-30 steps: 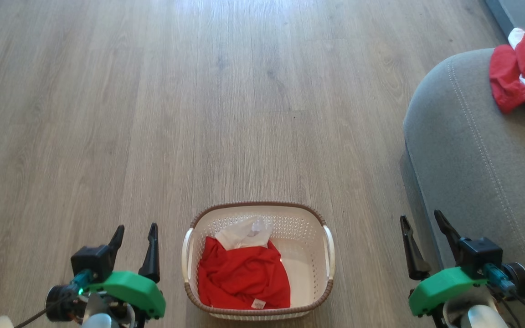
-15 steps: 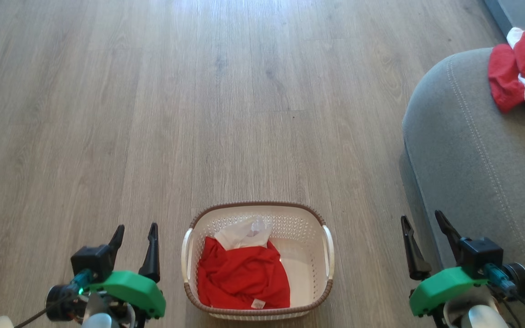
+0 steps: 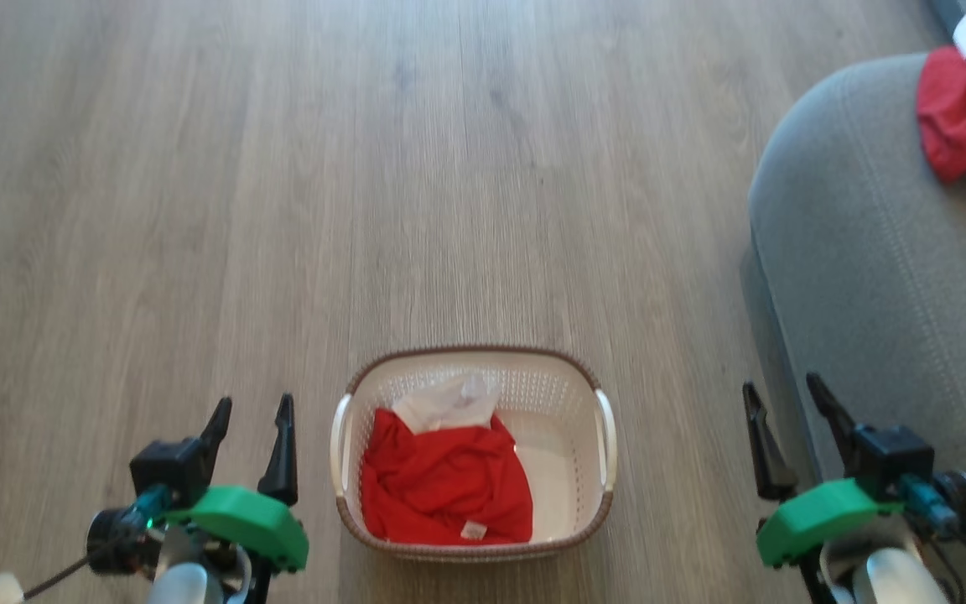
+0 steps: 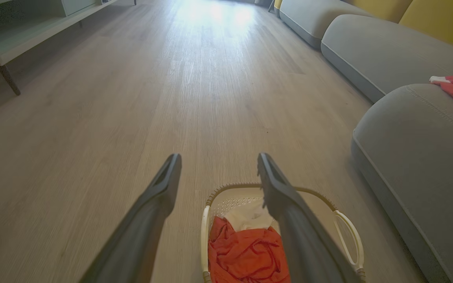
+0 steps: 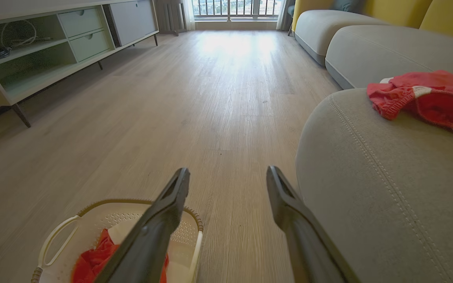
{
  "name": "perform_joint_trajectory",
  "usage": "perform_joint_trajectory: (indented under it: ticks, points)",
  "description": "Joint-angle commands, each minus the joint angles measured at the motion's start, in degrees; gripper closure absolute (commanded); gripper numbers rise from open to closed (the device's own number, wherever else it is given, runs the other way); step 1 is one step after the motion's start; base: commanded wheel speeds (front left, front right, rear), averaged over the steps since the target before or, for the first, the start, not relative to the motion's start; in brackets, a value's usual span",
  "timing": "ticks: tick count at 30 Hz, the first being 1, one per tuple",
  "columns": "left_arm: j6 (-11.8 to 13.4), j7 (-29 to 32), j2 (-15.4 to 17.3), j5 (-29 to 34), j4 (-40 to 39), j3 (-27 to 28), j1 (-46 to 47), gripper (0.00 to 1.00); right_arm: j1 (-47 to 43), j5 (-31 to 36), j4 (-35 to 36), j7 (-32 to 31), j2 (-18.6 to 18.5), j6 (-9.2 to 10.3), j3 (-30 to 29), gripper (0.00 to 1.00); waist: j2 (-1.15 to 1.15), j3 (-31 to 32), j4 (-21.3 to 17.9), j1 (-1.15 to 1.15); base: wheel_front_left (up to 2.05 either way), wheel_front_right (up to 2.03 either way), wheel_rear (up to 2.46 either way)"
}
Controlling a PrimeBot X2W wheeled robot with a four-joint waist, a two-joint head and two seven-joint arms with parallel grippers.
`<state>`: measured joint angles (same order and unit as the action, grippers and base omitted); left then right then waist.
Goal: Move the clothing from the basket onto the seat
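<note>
Only change against the earlier head frames: the whole picture shifts and smears. The basket rides a bit higher in frame and the seat slides toward the top right corner. That's the head or waist moving, not the scene. My read is that the robot is tipping in for the next pick.

- Floor point(image 3: 282, 210): wood plank, and the basket stands on it.
- Seat point(image 3: 869, 294): right of the basket and well apart from it, rounded edge facing the basket.
- Basket point(image 3: 470, 350): upright between the two grippers, same offset from the seat as before.
- Red garment with white trim point(image 3: 965, 117): lies on the seat top, far right of the basket and beyond it. It sits in the same spot on the cushion as before.
- Red garment in the basket point(image 3: 445, 491): bunched against the basket's left wall, with the right strip of the bottom bare. Same folds as 1 s ago.
- White cloth piece point(image 3: 449, 403): at the red heap's far edge, against the basket's far wall.
- Left gripper point(image 3: 254, 403): just left of the basket, fingers parted with a clear gap, holding nothing.
- Right gripper point(image 3: 781, 384): right of the basket, between it and the seat, fingers spread about the same, empty.
- Both grippers keep the same spread as before, and neither is over the basket.

Net: no transfer in this interval. The task is partly done, with one piece on the seat and two left in the basket. The left gripper sits nearer the heap, so it's the likely one to reach in.
</note>
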<state>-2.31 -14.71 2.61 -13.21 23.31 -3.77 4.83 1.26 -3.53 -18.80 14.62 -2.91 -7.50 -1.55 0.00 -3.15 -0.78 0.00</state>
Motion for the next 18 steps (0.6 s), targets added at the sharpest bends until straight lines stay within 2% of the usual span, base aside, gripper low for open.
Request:
perform_joint_trajectory:
  ticks: [1, 6, 18]
  points:
    - [0.29, -0.29, 0.27, -0.46, -2.26, 1.07, 3.79, 0.0, 3.46, -0.08, 2.47, 0.38, 0.03, 0.01, 0.92, 0.0, 0.0, -2.92, -0.19, 0.0, 0.0, 0.0, 0.0]
    - [0.36, -0.29, 0.27, -0.14, -3.21, -0.96, 8.4, 0.0, 6.9, -0.52, 4.4, 0.38, 0.03, 0.01, 0.36, 0.0, 0.0, -11.44, -0.58, 0.0, 0.0, 0.0, 0.0]
    - [1.6, -0.29, 0.27, 3.19, -2.1, -9.25, 27.66, 0.0, 19.65, -0.52, 10.79, 0.38, 0.03, 0.01, -2.01, 0.0, 0.0, -38.57, -1.02, 0.0, 0.0, 0.0, 0.0]
